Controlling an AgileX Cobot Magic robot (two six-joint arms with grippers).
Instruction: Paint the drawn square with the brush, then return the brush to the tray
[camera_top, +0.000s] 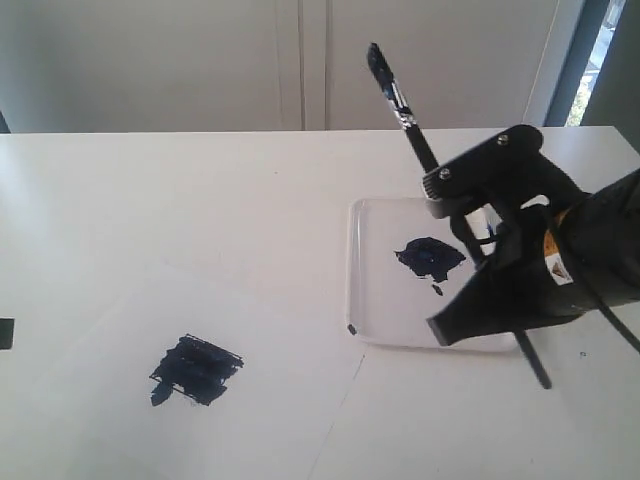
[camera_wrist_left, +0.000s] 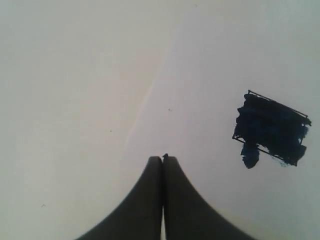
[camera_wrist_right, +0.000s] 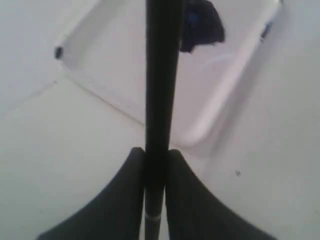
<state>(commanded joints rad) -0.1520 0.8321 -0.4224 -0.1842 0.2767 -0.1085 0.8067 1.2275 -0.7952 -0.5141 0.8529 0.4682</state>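
The tray (camera_top: 352, 270) on the bench (camera_top: 150, 200) holds a blue-black paint blob (camera_top: 430, 258). Right fingers (camera_wrist_right: 131, 175) clamp the brush (camera_top: 400, 95), bristles up, over it; left fingers (camera_wrist_left: 149, 185) are pressed together, empty.

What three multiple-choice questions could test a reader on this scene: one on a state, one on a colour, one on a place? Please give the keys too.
1. How do the jaws of the left gripper stand?
A) wide open
B) shut, holding nothing
C) half open

2. What colour fills the drawn square?
A) red
B) green
C) blue-black

3. Where is the brush?
A) held tilted by the right gripper over the tray
B) lying flat in the tray
C) held by the left gripper

Key:
1 B: its two jaws meet with nothing between them.
2 C: the ragged patch inside the outline is blue-black.
3 A: the right wrist view shows the jaws clamped on the black handle, with the tray beneath.
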